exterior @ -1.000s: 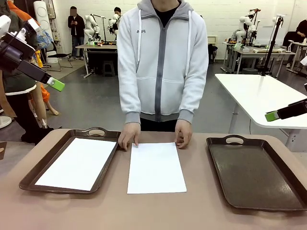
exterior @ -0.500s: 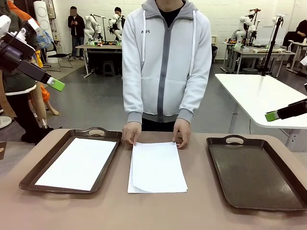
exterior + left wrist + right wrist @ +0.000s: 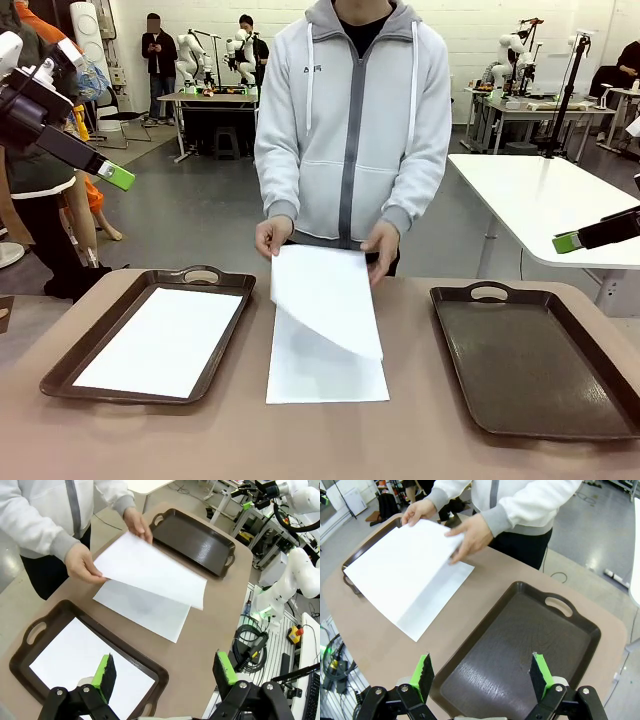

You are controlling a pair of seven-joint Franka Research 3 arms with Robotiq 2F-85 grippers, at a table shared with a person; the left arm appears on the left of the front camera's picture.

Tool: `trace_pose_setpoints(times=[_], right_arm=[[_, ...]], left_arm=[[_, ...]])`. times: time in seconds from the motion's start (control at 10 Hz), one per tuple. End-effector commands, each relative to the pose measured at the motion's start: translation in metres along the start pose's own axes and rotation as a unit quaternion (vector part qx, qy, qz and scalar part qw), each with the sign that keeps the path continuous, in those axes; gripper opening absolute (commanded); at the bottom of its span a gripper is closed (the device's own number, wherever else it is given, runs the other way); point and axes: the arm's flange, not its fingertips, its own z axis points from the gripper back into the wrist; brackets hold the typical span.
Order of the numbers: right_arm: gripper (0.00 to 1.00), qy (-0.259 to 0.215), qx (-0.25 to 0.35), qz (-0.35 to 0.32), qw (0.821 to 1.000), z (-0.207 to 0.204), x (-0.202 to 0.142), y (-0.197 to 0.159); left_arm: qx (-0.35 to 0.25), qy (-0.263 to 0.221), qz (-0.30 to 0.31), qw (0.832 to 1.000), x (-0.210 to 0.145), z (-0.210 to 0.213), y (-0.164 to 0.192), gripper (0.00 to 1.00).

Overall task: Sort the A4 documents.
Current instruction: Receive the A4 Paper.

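1. The top A4 sheet [image 3: 325,295] is in the air above the middle of the table [image 3: 420,440]. One of the person's hands [image 3: 272,237] pinches one far corner and the other hand [image 3: 383,243] pinches the other. Its far edge is raised and its near edge droops toward the robot.
2. A second sheet [image 3: 325,378] lies flat on the table directly beneath it, its long axis running from the robot's side to the person's side. The lifted sheet follows roughly the same line but is tilted.
3. A third sheet [image 3: 165,340] lies inside the left tray [image 3: 60,385], its long axis along the tray's. The right tray [image 3: 530,360] holds nothing, and the middle sheets sit between the two trays, touching neither.
4. The left gripper [image 3: 164,666] hangs high over the near part of the left tray with its jaws spread wide and nothing between them. The held sheet lies ahead of it, beyond the tray's inner rim.
5. The right gripper [image 3: 481,667] hangs above the right tray, its jaws also wide and holding nothing. The sheets lie ahead of it, off to the tray's inner side.
6. Neither arm looks clearly nearer, since the sheets sit about midway between them. The person has the paper, so any handover would probably mean a gripper reaching inward to the drooping near edge.
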Motion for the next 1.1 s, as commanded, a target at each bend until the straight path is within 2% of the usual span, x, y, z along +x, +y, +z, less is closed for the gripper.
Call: trace_pose_setpoints(times=[0.0,1.0], right_arm=[[1.00,-0.001,0.001,-0.001,1.000,-0.0010,-0.0003,-0.0009],[1.00,-0.001,0.001,-0.001,1.000,-0.0010,-0.0003,-0.0009]], left_arm=[[0.003,0.004,-0.008,1.000,-0.0007,0.0013,-0.0002,1.00],[0.003,0.004,-0.008,1.000,-0.0007,0.0013,-0.0002,1.00]])
